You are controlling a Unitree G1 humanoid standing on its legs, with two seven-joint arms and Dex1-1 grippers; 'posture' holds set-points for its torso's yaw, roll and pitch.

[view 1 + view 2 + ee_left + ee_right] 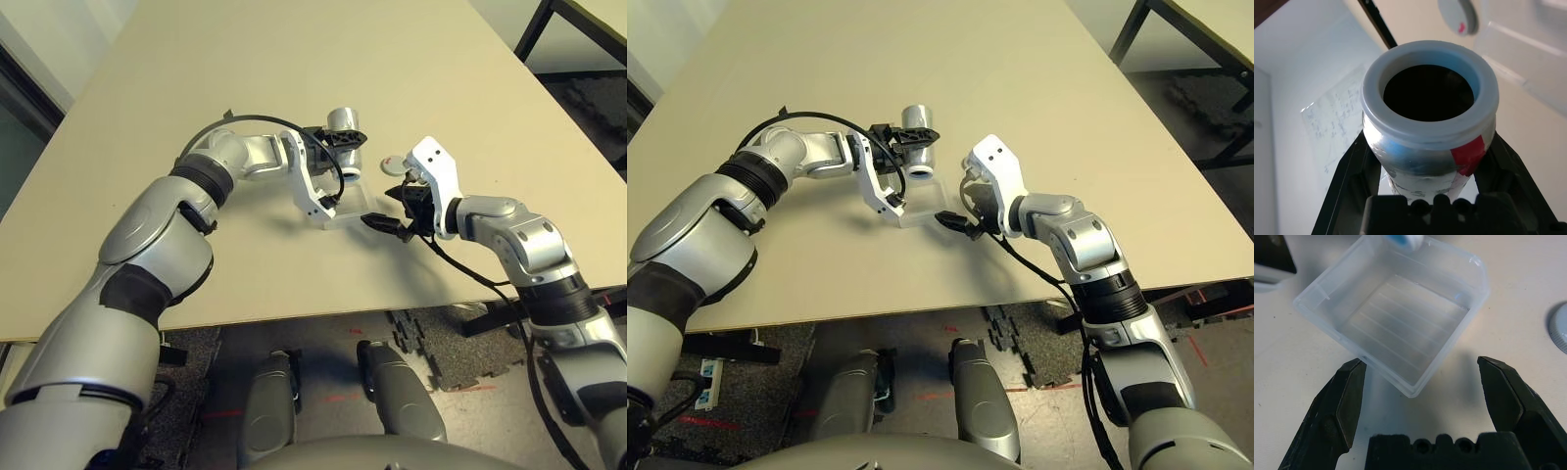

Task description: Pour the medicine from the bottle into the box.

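Gripping the bottle between its two black fingers, the left hand holds it above the desk, tilted over with its open mouth toward the box; the bottle's white rim hangs just over the box's far edge in the right wrist view; the box rests on the desk between the two hands, and its clear floor looks bare, with no medicine that I can make out; the right hand sits just beside the box's near corner with its fingers spread wide, holding nothing; the round grey cap lies on the desk near the right hand, apart from the box.
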